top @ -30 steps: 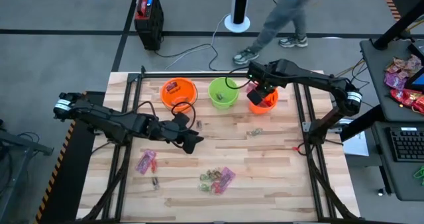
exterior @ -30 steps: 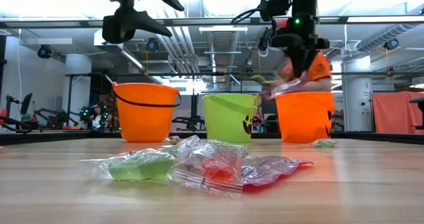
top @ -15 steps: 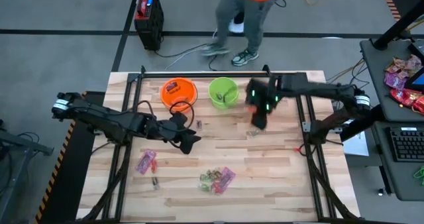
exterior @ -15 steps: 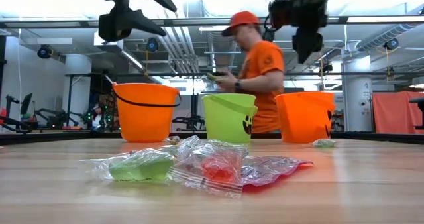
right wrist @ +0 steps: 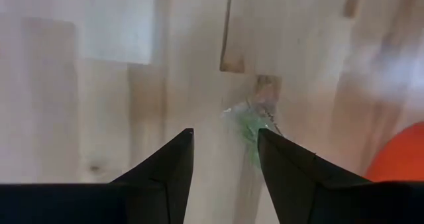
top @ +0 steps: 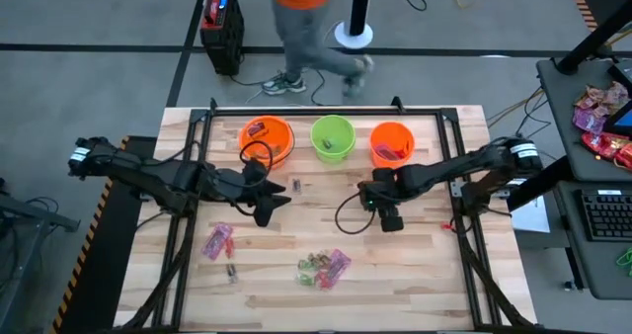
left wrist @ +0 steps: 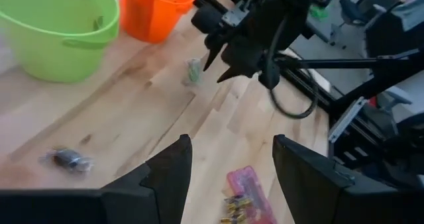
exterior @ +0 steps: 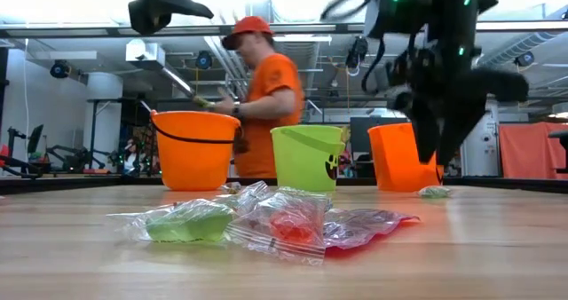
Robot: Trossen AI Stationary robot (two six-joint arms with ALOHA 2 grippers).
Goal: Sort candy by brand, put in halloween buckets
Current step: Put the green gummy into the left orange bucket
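Three buckets stand in a row by the far edge: orange [top: 267, 137], lime green [top: 333, 136], orange [top: 392, 142] with pink packets inside. Candy lies loose on the wood: a pink packet [top: 217, 241], a mixed heap [top: 324, 267], a small dark piece [top: 294, 186] and a green piece [right wrist: 248, 126]. My right gripper [top: 388, 218] is open and hangs low over the table with the green piece [exterior: 435, 192] just ahead of its fingers, apart from them. My left gripper [top: 274, 210] is open and high above the table, near the left orange bucket.
A tiny piece [top: 232, 272] lies near the pink packet. A black frame rail [top: 326, 110] runs along the far edge behind the buckets. A person in an orange shirt [exterior: 262, 96] walks behind the table. Bare wood [top: 434, 265] shows at the near right.
My right gripper stood over the right orange bucket with a pink packet, let it go there, then swung toward the near edge and down to the table by the green piece. My left gripper has shifted slightly leftward. The person walked leftward behind the table.
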